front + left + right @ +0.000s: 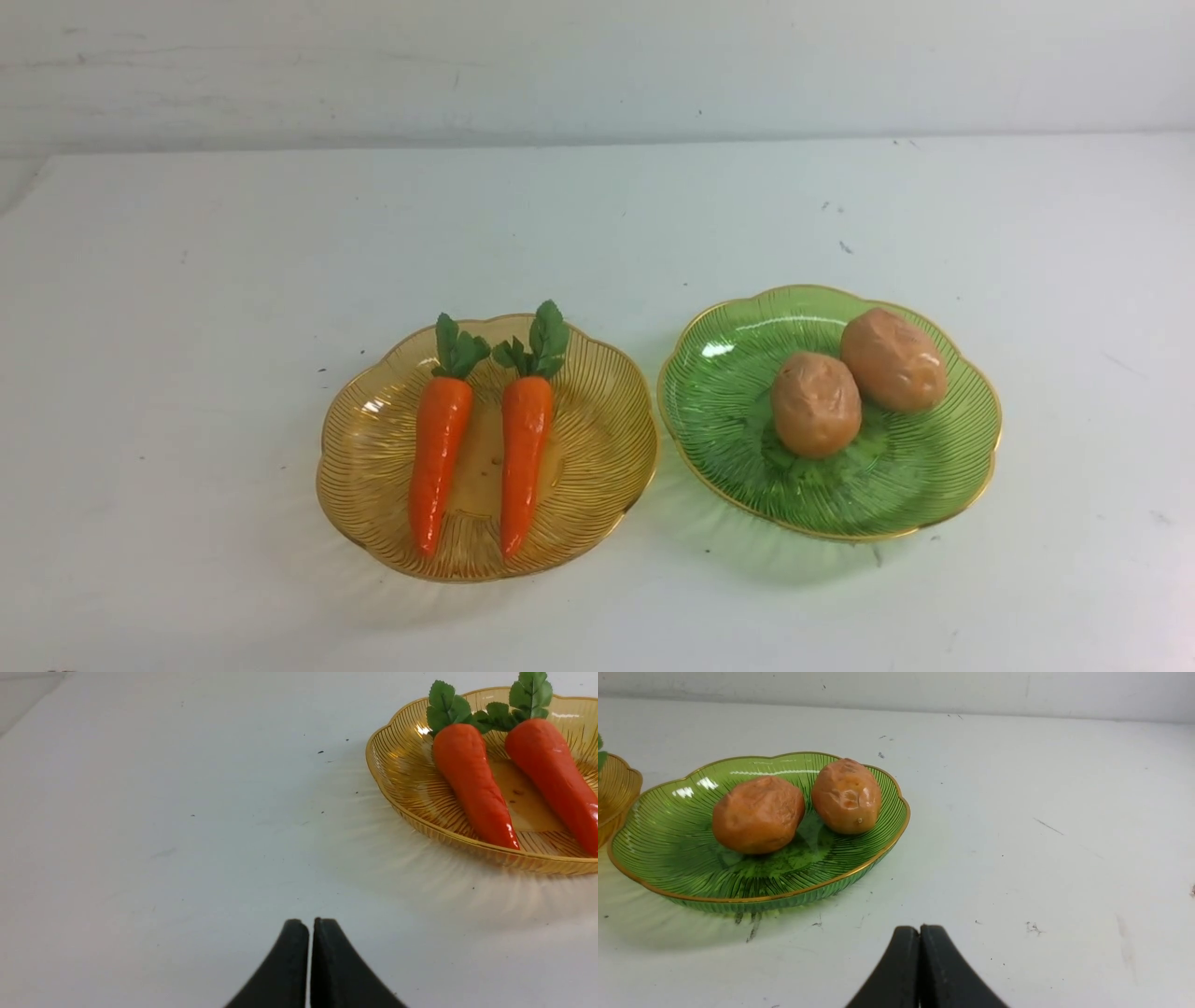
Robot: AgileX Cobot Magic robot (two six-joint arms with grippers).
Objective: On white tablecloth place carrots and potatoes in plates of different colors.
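The left fingers (289, 952) and right fingers (896, 961) are pressed together, apart from the plates. Carrots (526, 448) lie in the amber plate (597, 439), potatoes (816, 404) in the green plate (728, 439), at its middle and back right. In the left wrist view, one carrot is cut off.

Open tablecloth (187, 373) left of plates (597, 448)

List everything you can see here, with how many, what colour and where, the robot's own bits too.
amber plate: one, gold-rimmed, left of the green one
green plate: one, gold-rimmed, on the right
carrots: two, orange with green leaves, side by side in the amber plate
potatoes: two, tan-brown, in the green plate
tabletop: one, white with dark specks, under both plates
left hand: one, dark, shut, above the tabletop
right hand: one, dark, shut, above the tabletop
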